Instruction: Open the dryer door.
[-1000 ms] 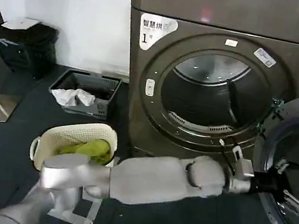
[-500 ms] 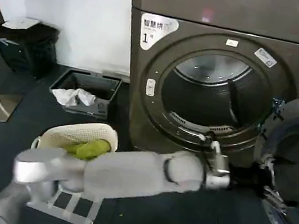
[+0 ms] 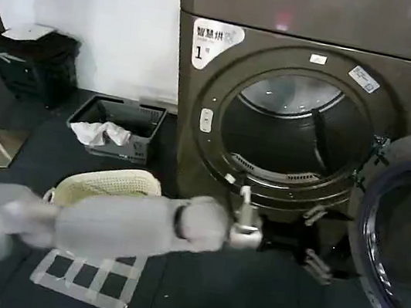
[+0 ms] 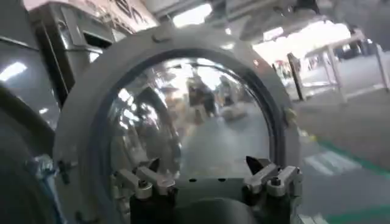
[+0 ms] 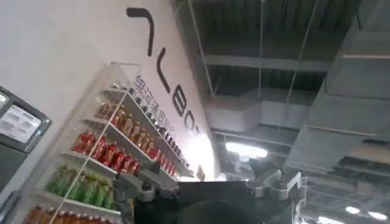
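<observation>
grey plastic and metal make up the left gripper (image 3: 315,240), nearest, low before the drum opening (image 3: 297,131), fingers spread and empty. beyond it the dryer door (image 3: 403,240) hangs swung wide to the right; rigid, hinged, probably heavy, its chrome rim the likeliest hold. right gripper (image 5: 210,182) points upward, fingers apart.

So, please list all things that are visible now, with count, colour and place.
dryer: one, brown-grey, ahead, drum opening uncovered
dryer door: one, grey inner side, glass centre, swung open at right
laundry basket: one, cream, floor at left
grey crate: one, holding white cloth, by wall
black bin: one, far left
shelves of bottles: several rows, red and green, right wrist view
left gripper: one, open, low before the dryer, apart from the door
right gripper: one, open, pointing toward the ceiling
</observation>
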